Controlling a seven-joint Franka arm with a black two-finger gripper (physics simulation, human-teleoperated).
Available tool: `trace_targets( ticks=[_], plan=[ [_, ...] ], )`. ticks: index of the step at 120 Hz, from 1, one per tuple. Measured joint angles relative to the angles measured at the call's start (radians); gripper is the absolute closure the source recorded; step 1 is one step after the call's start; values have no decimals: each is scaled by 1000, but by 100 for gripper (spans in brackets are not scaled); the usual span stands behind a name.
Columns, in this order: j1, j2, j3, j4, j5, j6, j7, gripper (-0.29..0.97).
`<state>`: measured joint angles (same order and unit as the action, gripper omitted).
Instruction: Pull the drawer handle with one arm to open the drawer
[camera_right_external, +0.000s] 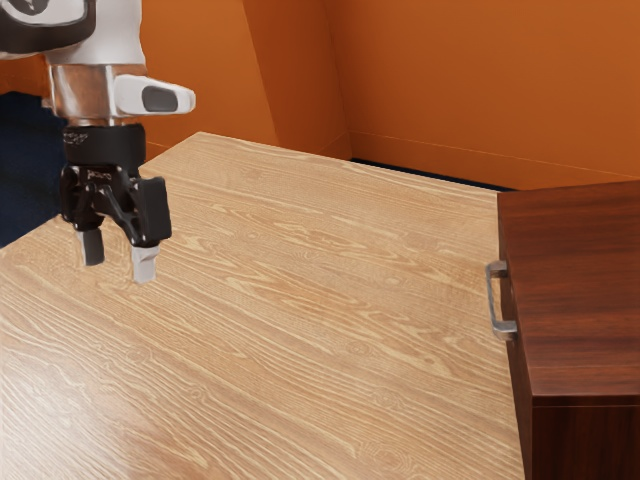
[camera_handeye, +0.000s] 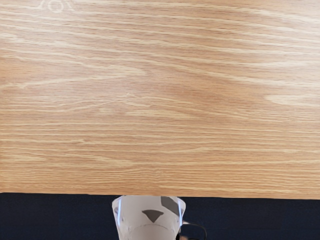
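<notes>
Grey metal bar handle (camera_right_external: 499, 298), mounted level on the face of the dark red-brown wooden drawer cabinet (camera_right_external: 575, 290) at the exterior view's right, on the side facing the arm. The cabinet stands on the light wood-grain table (camera_right_external: 320, 300). Black two-finger gripper (camera_right_external: 118, 263), at the exterior view's upper left, well apart from the handle, hangs above the table pointing down, jaws apart and holding nothing. Orange walls (camera_right_external: 450, 70) stand behind. The wrist view shows the table surface (camera_handeye: 160, 100) and the arm's white base (camera_handeye: 148, 217).
</notes>
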<state>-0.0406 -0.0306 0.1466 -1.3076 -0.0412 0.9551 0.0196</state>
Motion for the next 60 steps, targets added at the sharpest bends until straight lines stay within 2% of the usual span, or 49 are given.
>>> trace_targets(
  ticks=[11,25,49,56,60],
  plan=[
    [39,9,0,-5,4,173,6,2],
    [71,11,-5,-5,7,308,9,2],
    [91,18,-8,-34,-33,422,-15,3],
    [102,4,-19,-75,-60,439,-35,3],
    [132,-10,-53,-102,-77,447,-45,3]
  ],
)
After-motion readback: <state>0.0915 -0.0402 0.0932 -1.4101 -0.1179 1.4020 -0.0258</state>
